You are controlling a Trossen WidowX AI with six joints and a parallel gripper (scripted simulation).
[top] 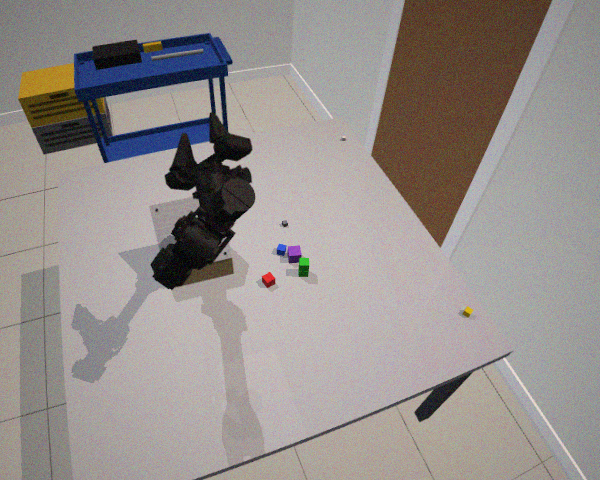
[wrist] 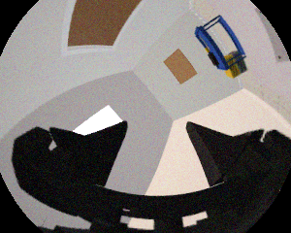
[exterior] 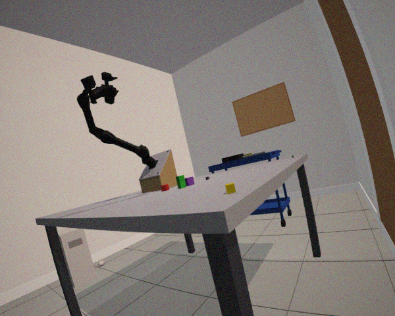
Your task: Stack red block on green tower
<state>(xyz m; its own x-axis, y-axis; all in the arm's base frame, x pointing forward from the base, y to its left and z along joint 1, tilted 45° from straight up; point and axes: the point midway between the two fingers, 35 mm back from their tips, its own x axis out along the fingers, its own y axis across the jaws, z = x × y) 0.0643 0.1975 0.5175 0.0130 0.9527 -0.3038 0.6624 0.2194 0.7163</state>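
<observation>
While its fingers stand wide apart with nothing between them, the gripper is raised high above the table. Well below it, the red block lies on the tabletop; just beyond, apart from it, stands the green tower. Farther off sits a yellow block. The top view shows a blue block beside the purple one, which the exterior view does not; the wrist view shows neither red block nor tower.
</observation>
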